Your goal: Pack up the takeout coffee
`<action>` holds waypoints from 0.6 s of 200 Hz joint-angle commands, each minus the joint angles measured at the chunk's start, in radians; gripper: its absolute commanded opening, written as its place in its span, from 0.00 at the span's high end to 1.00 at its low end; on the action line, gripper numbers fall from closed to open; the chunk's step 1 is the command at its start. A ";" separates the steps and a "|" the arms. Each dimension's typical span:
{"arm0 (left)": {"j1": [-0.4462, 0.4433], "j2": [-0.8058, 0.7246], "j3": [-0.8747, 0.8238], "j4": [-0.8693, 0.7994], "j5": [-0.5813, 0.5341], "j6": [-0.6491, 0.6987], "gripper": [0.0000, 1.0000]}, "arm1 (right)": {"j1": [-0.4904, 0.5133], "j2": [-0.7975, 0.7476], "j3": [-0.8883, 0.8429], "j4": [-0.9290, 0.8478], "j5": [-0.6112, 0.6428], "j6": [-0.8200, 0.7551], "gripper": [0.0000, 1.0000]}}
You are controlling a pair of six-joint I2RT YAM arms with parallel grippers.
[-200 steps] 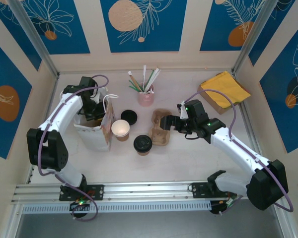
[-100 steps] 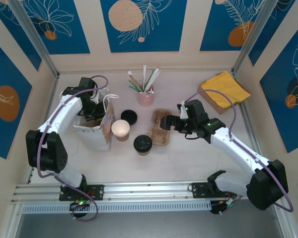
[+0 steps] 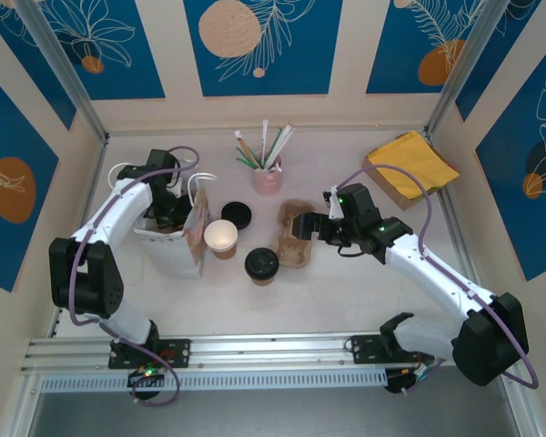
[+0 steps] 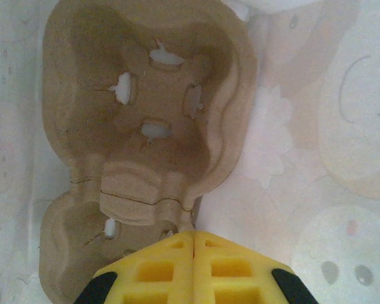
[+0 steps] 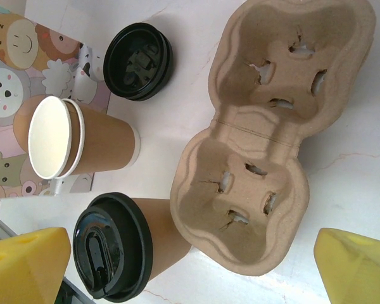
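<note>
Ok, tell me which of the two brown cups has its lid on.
The cup nearest the arm bases, capped in black. The other cup, beside the paper bag, shows its pale inside.

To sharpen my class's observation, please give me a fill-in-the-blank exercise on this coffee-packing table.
1. The takeout coffee has a lid coloured ___.
2. The right gripper hangs above the pulp carrier with its jaws ___.
3. That carrier has ___ cup wells.
4. The left gripper, shut, reaches down into the white paper ___.
Missing words: black; open; two; bag.
</note>
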 commanded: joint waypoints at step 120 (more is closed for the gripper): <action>0.013 -0.028 -0.059 0.033 -0.026 -0.019 1.00 | 0.013 -0.004 0.033 -0.020 0.008 0.000 0.01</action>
